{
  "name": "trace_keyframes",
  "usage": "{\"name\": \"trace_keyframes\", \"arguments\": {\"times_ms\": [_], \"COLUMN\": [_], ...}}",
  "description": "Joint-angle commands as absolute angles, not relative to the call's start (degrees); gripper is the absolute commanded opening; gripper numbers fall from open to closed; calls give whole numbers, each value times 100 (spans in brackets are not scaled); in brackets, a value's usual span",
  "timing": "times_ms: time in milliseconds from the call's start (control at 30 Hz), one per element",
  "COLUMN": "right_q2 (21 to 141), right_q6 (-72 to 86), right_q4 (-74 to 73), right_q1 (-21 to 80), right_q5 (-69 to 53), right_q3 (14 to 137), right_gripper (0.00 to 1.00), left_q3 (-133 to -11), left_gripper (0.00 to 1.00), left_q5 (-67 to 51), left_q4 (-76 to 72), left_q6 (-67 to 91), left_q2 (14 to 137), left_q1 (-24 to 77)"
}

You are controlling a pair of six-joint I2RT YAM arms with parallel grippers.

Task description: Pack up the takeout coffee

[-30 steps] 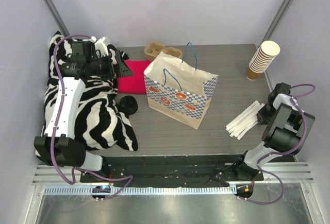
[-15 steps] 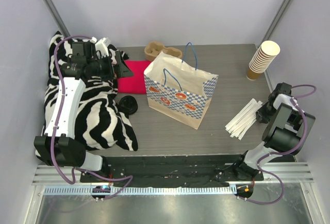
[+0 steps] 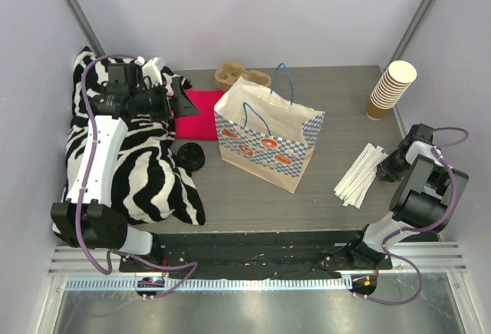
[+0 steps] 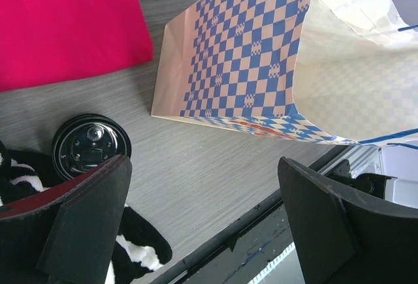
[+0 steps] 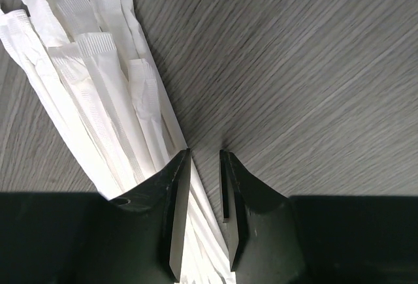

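top external: left gripper (image 3: 182, 100) wide open near the red cloth (image 3: 201, 115). coffee cup (image 3: 190, 155) standing in the back right corner, right of the paper bag (image 3: 268, 138), not packed. straws (image 3: 359, 176) bunched tighter than a second ago, shoved by the right gripper (image 3: 386, 167); jaws narrowly parted over their ends, grip unclear. coffee cup no nearer the paper bag.

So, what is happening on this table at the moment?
The right gripper is down at one end of the wrapped straws, jaws almost closed; whether it grips one I cannot tell. The left gripper hangs wide open and empty near the black lid and the paper bag. Neither arm holds a coffee cup.
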State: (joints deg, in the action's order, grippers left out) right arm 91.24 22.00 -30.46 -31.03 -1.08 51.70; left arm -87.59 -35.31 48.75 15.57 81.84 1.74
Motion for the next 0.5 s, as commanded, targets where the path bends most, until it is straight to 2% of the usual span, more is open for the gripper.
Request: {"name": "trace_keyframes", "arguments": {"times_ms": [0,467], "right_q2": [8930,8763], "right_q6": [2285,2391], "right_q4": [-2839,-2821], "right_q1": [-3111,-3111], "right_q5": [-308,-554], "right_q3": [5142,5177], "right_gripper": [33,34], "left_q3": [-8798,-8903], "left_gripper": [100,100], "left_q5": [-3727,-3823], "left_q4": [4825,4834], "left_q6": [1477,1485], "left_q2": [8033,8235], "left_q1": [149,149]}}
